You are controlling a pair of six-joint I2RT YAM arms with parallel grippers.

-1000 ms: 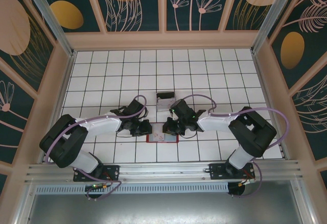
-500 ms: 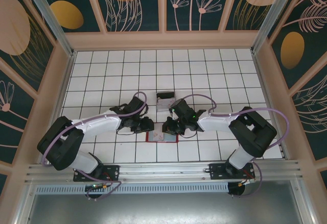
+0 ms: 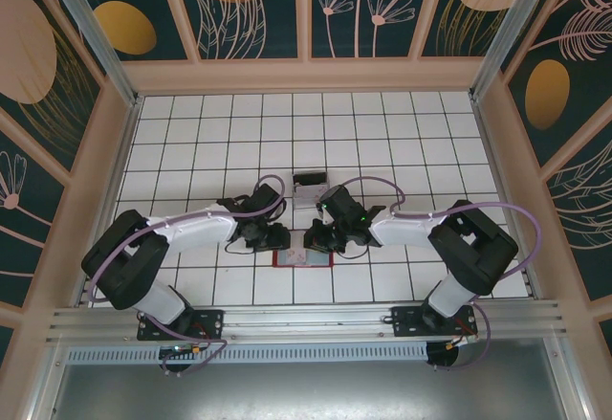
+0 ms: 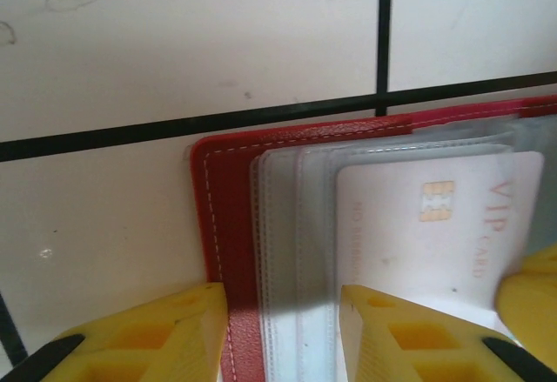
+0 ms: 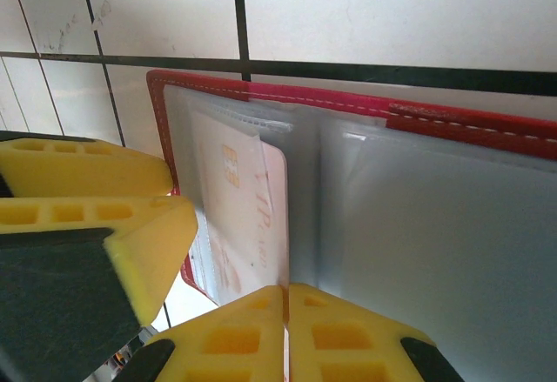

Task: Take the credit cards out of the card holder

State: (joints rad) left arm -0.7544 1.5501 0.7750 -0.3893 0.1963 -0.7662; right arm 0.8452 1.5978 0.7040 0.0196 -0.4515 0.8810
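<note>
1. Over the card holder (image 3: 303, 259), which lies open and flat on the table (image 3: 402, 143) with its clear sleeves facing up, both my arms reach in, one from each end
2. My left end effector (image 4: 283, 334) is spread across the holder's outer edge: one finger is just outside the red cover and the other is over the sleeves. I judge it is there to pin the holder so it cannot drag, though I cannot tell whether it is pressing yet
3. My right end effector (image 5: 286, 325) is pressed together on the free edge of the pale VIP card (image 5: 248, 217), which sits half inside a sleeve on that same end of the holder. Some sleeve plastic may be caught in the pinch too
4. Next I would draw the card slowly out of its sleeve, away from the holder's red edge
5. The risk is that the holder lifts with the card
6. A small clear box (image 3: 309, 190) stands just beyond the holder's far side
</note>
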